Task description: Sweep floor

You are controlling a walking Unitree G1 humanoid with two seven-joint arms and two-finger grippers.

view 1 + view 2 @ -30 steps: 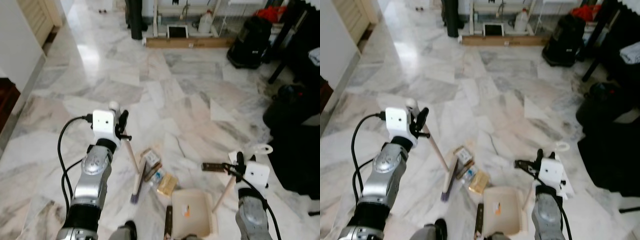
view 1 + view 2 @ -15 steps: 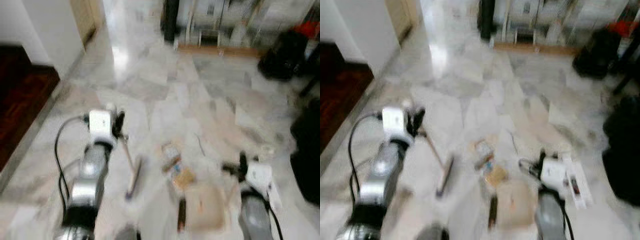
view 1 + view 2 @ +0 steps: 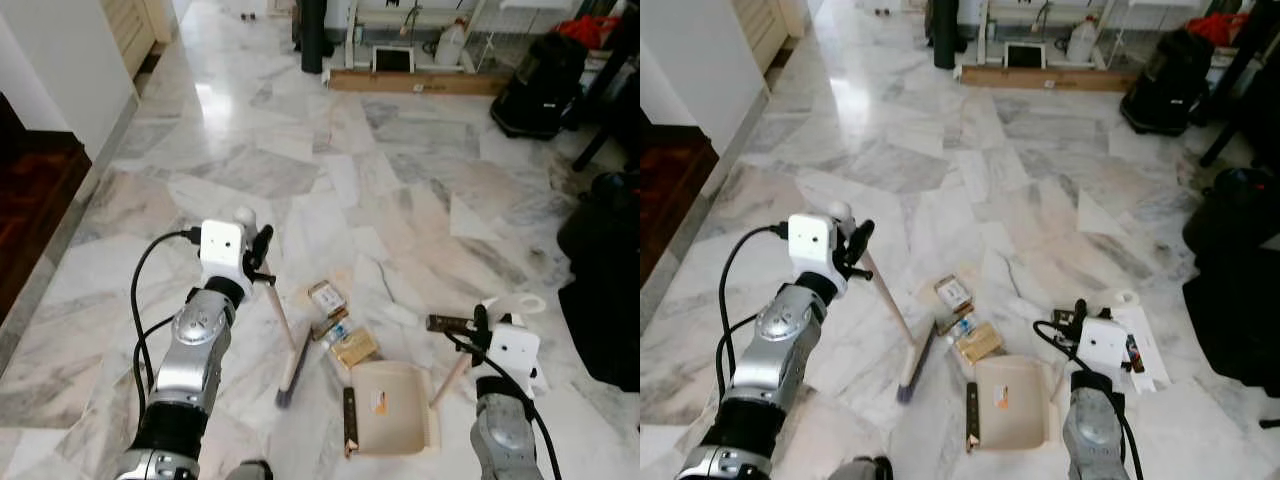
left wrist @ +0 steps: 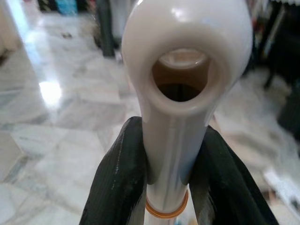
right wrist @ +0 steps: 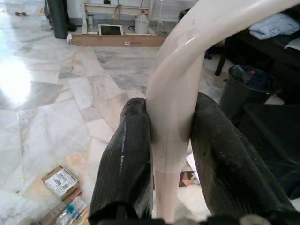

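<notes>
My left gripper (image 3: 255,262) is shut on the cream handle of a broom (image 3: 279,317); the broom's dark brush head (image 3: 293,372) rests on the marble floor. In the left wrist view both black fingers (image 4: 121,178) clamp the handle just under its hanging loop. My right gripper (image 3: 478,333) is shut on the handle of a beige dustpan (image 3: 391,420) lying flat on the floor. Litter sits between brush and pan: a small box (image 3: 327,297), a yellowish packet (image 3: 352,347) and a small wrapper (image 3: 336,333). The right wrist view shows the same box (image 5: 60,182).
A white wall corner (image 3: 60,80) and dark wooden floor (image 3: 30,210) are on the left. Black bags (image 3: 535,75) and a dark bin (image 3: 605,270) crowd the right. A shelf with a jug (image 3: 452,45) and a board (image 3: 410,82) stand at the back. Papers (image 3: 1137,345) lie beside my right arm.
The whole view has swung and steadied after blur, so the camera moved. Both grippers still hold their handles; the broom head now lies a little farther from the litter.
</notes>
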